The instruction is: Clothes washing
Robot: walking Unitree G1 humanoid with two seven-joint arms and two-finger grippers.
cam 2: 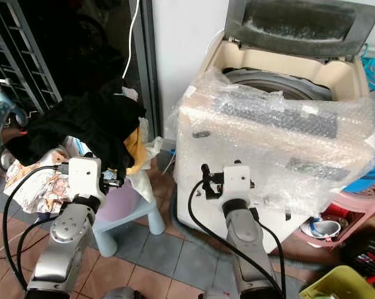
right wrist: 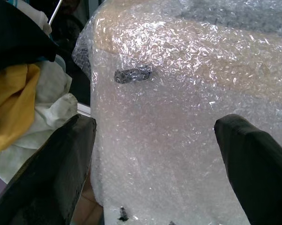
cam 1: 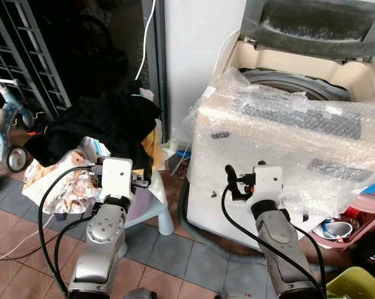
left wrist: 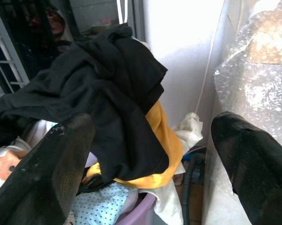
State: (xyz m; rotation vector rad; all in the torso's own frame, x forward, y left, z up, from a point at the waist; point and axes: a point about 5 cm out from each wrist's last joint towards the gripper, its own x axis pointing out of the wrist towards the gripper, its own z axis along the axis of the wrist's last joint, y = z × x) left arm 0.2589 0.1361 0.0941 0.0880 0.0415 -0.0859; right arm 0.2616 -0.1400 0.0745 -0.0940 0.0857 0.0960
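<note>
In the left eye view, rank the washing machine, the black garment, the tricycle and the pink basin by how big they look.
1. washing machine, largest by far.
2. black garment on the laundry pile.
3 and 4. tricycle and pink basin: both are cut off by the frame edge, so no ranking between them.
</note>
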